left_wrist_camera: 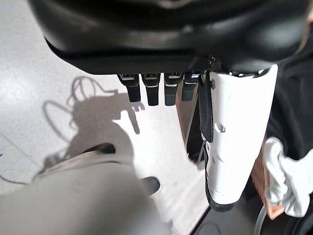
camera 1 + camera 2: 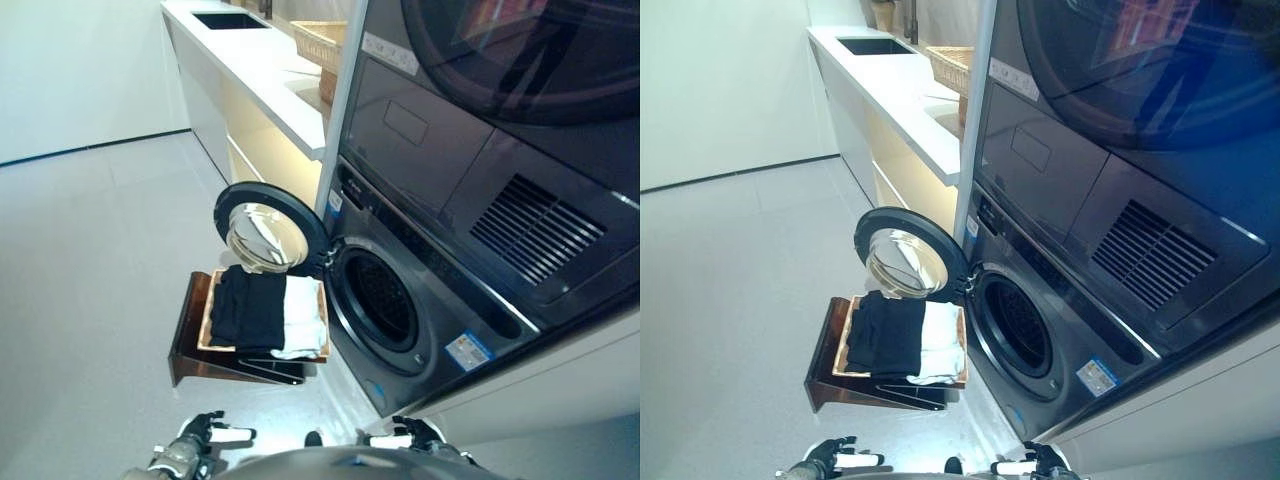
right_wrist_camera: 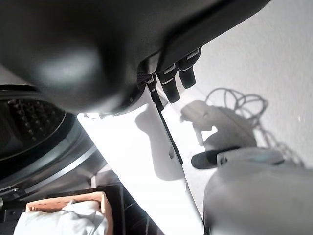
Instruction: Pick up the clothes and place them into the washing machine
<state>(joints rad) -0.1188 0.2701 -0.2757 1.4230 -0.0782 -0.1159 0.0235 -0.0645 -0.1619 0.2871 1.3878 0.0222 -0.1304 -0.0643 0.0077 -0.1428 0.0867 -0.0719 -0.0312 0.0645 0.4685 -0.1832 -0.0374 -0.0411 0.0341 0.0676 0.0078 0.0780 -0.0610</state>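
Clothes (image 2: 262, 310) folded in basket (image 2: 323, 322) | washer door (image 2: 266, 228) open | left hand (image 2: 206, 431), right hand (image 2: 413, 434) fingers relaxed, holding nothing, half cropped

Laundry corner, counted

Two stacked dark front-loading machines: the lower washing machine (image 2: 420, 310) with one round glass door (image 2: 268, 232) swung open, and one upper machine (image 2: 520, 90). Three woven baskets: one floor basket (image 2: 322, 325) holding one folded black garment (image 2: 248, 308) and one folded white garment (image 2: 300, 318), two counter baskets (image 2: 318, 42).
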